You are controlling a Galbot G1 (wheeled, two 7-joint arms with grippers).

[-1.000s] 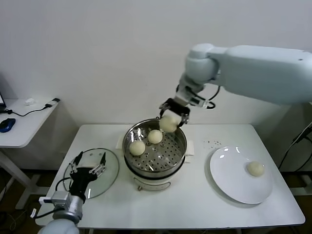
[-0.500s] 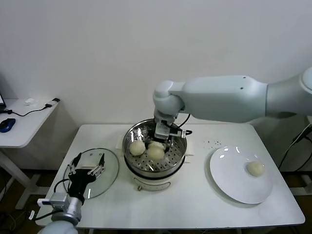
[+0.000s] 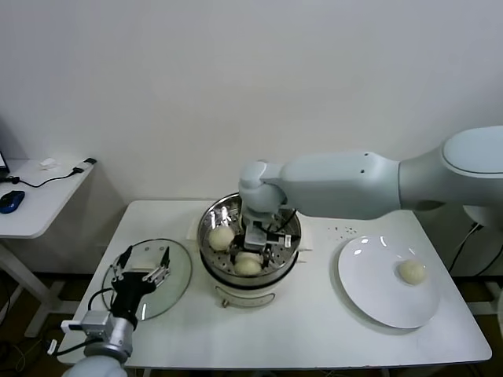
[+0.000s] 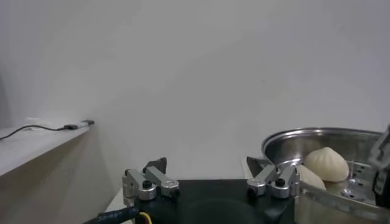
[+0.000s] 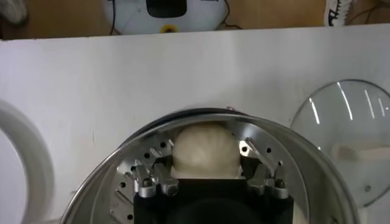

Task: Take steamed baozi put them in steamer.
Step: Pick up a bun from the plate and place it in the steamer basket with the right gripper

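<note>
Currently down inside the round shiny stainless-steel steamer [image 3: 250, 271]: right gripper [image 3: 253, 250], pinching a smooth cream-white baozi [image 5: 204, 152] between its fingers [image 5: 150, 181], bun seated squarely between the two, directly below the wrist. Perforated tray directly beneath the bun, on the pot's near side; contact with the tray not determinable. Judged step: release of this third bun, the coming move being a spread of the fingers followed by a straight lift clear of the rim.

Second cream-white baozi [image 3: 221, 237] lying on the tray just to the left of the right gripper, close enough to warrant a vertical exit. Another bun [image 4: 326, 164] visible in the left wrist view, farther back in the pot.

Last cream-white baozi [image 3: 412, 271] resting on the flat round white plate [image 3: 369, 294], well apart to the right of the right gripper; right arm clearly the nearer.

Left gripper [image 3: 141, 266] idle, fingers spread wide, hovering above the round glass lid [image 3: 179, 275] on the white tabletop [image 3: 314, 338].
</note>
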